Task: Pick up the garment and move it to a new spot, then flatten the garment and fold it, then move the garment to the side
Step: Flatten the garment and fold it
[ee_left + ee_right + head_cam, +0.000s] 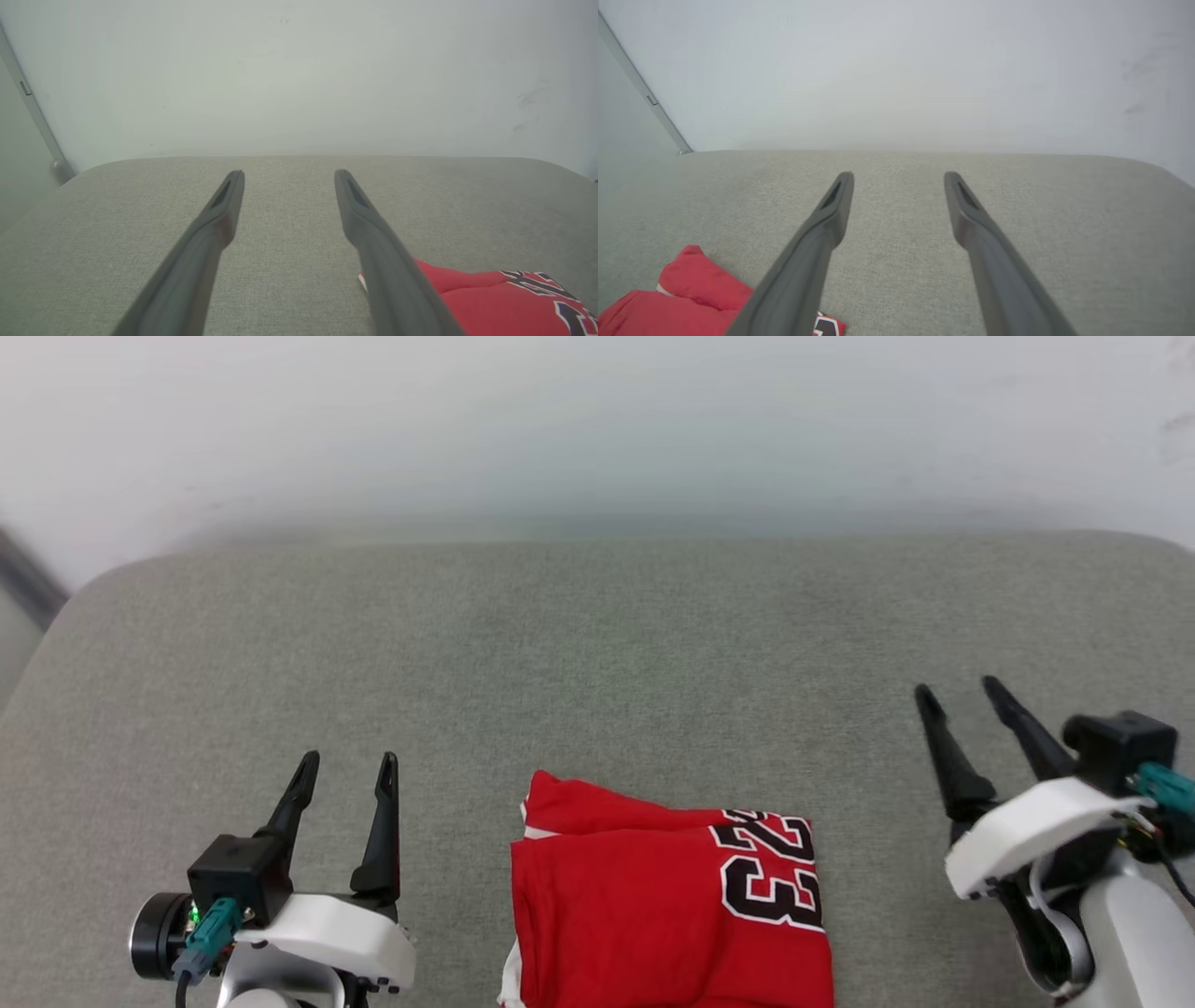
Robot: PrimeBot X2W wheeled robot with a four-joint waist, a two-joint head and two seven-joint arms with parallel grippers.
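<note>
The garment [667,896], a bright red jersey with black white-outlined "23" lettering, lies folded into a rough rectangle on the grey cushion at the bottom centre of the head view. To its left my left gripper [347,764] stands open and empty, apart from the cloth. My right gripper [962,694] is open and empty too, well to the garment's right. The left wrist view catches the garment [495,303] at lower right, beyond the open left gripper [286,173]. In the right wrist view the garment [686,294] sits at lower left, beside the open right gripper [899,175].
The grey fabric cushion [597,653] stretches wide, with rounded far corners against a pale wall [597,420]. A thin grey rail [32,112] runs down the wall at the left.
</note>
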